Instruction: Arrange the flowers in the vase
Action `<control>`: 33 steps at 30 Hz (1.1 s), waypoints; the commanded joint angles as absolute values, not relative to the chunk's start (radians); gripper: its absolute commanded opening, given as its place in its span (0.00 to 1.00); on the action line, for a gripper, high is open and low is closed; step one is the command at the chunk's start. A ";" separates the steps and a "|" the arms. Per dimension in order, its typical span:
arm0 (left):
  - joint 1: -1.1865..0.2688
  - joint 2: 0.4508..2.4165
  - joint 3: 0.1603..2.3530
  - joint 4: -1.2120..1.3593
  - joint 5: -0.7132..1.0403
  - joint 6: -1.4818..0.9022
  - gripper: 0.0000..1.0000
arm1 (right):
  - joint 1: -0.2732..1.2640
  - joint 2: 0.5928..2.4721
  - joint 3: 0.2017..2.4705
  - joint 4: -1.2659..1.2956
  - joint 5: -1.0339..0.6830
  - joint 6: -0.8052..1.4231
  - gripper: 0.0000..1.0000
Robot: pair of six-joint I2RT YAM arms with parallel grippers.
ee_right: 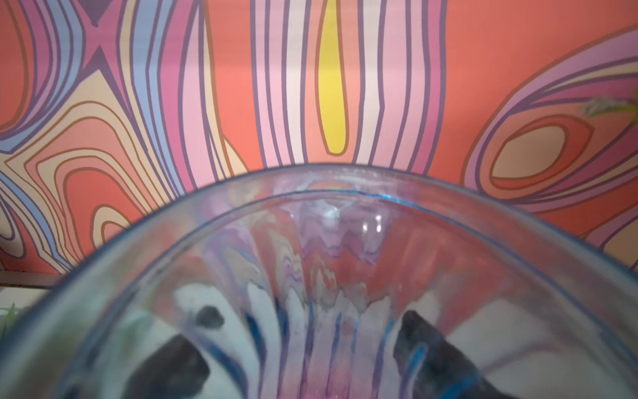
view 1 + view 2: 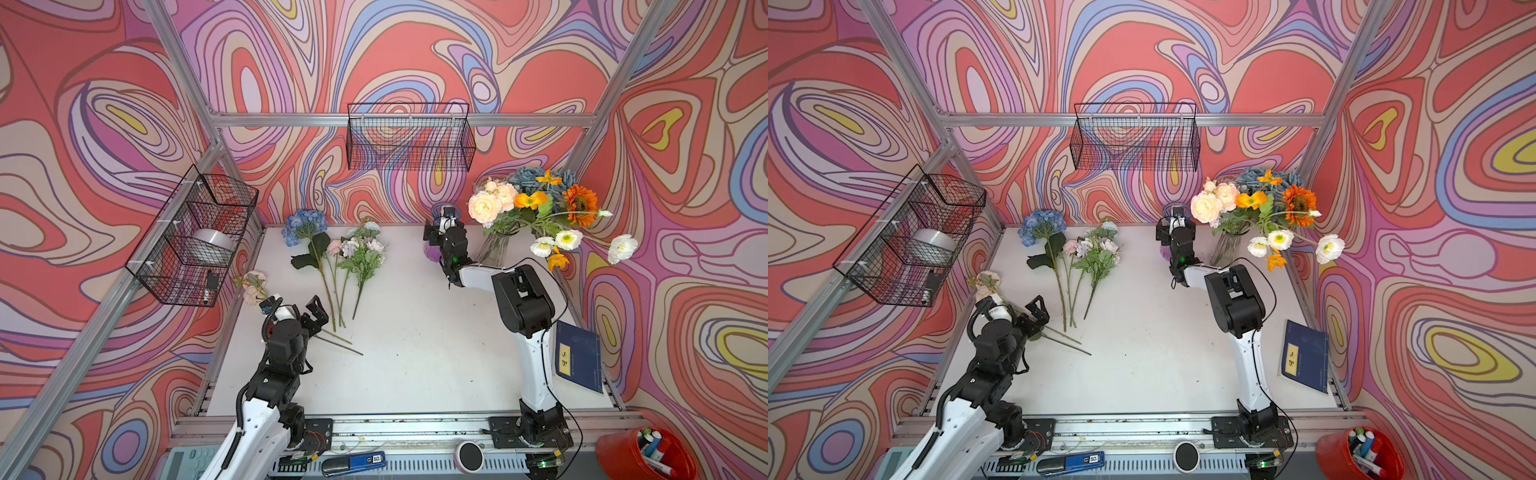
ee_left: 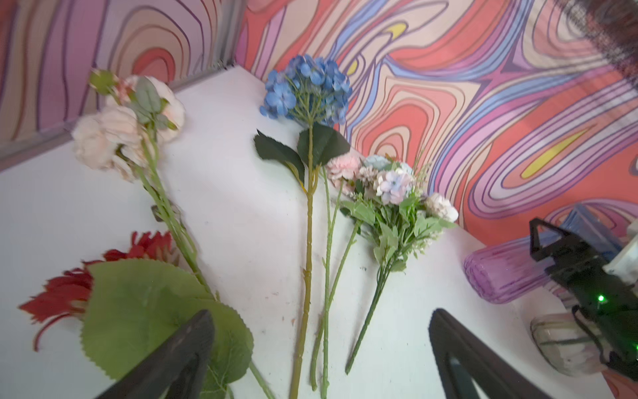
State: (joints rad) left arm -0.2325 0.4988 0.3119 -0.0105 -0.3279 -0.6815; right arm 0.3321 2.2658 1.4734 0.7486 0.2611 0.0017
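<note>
While hanging well above the stem ends at the near left of the white table (image 2: 415, 357), gripped nothing with the left gripper (image 2: 316, 318) — black jaws spread wide, empty. Found loose flowers fanned on the tabletop ahead of it: blue hydrangea stem (image 2: 305, 226), thin pink carnation (image 2: 334, 247) and pastel pink-and-lilac mixed spray (image 2: 362, 249) side by side, heads toward the back wall; peach rose stem (image 2: 254, 286) off by the left edge. Made out, in the left wrist view, a red flower with a broad green leaf (image 3: 58, 297) beside the rose stem. Spotted the right gripper (image 2: 441, 235) at the upright purple ribbed glass vase (image 2: 431, 252) near the back, dark fingers (image 1: 172, 366) flanking it, seen through the glass — could not tell whether pressing or merely near. Noted, just right of it, a clear glass vase (image 2: 494, 249) already holding peach, orange, blue and white blooms (image 2: 536, 203)
</note>
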 commanded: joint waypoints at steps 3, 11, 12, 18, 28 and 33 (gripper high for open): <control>-0.200 0.441 0.302 -0.099 -0.433 -0.682 1.00 | 0.327 2.291 1.487 0.781 0.235 0.018 0.54; -0.175 0.463 0.314 -0.076 -0.410 -0.690 1.00 | 0.331 2.194 1.356 0.829 0.202 0.037 0.43; -0.173 0.470 0.313 -0.067 -0.403 -0.692 1.00 | 0.336 2.172 1.323 0.838 0.201 0.038 0.42; -0.170 0.518 0.319 -0.022 -0.333 -0.675 1.00 | 0.401 2.009 1.111 0.880 0.206 0.002 0.41; -0.169 0.577 0.314 0.058 -0.191 -0.632 1.00 | 0.636 1.751 0.734 0.986 0.300 -0.016 0.44; -0.170 0.632 0.342 0.041 -0.154 -0.626 0.99 | 0.733 1.674 0.658 0.961 0.347 0.023 0.45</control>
State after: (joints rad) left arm -0.1757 0.6113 0.3122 0.0341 -0.1951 -0.6395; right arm 0.7048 1.7203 0.6792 0.9546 0.2928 0.0120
